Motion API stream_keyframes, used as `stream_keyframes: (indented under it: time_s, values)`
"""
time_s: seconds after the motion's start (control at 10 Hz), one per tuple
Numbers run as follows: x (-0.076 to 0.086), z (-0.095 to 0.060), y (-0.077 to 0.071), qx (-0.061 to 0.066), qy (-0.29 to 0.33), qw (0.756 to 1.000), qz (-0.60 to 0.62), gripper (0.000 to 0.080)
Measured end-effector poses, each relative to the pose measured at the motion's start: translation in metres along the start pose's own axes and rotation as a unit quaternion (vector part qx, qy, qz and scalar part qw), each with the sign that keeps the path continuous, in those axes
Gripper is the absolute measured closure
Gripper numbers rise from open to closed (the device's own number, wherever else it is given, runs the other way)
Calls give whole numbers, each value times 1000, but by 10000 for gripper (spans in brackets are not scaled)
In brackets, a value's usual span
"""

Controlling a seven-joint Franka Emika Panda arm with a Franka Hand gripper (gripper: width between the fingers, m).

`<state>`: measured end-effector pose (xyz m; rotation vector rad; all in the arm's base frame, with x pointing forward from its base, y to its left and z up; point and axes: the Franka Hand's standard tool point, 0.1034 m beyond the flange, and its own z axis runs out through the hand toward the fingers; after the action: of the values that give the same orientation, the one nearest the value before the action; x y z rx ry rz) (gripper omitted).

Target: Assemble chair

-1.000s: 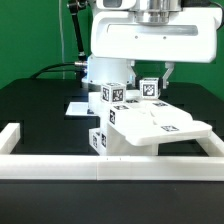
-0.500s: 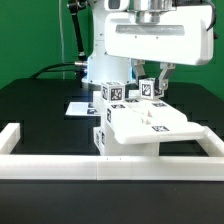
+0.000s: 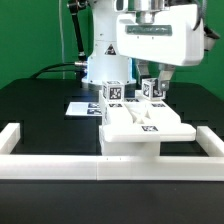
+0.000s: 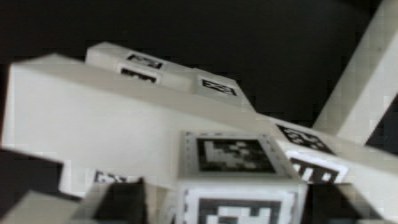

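Gripping an upright bar of the chair [image 3: 143,125], the pincer [image 3: 152,84] appeared clenched; below it, the seat could slip or twist against the rail [image 3: 100,167].

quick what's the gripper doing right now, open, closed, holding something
Gripper: fingers reach down at the chair assembly's tagged upright blocks; it is shut on one of them.

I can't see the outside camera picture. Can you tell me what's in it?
A white robot arm reaches down to a white chair made of blocky parts with black-and-white square tags. The chair sits on a black table against a white rail. A flat marker board lies behind it.
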<state>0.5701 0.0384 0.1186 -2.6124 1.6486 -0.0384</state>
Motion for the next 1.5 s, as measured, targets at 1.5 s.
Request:
stream_keyframes:
  time_s: [1.5]
  values:
    - [0, -1, -1, -5, 3, 830, -558, 150]
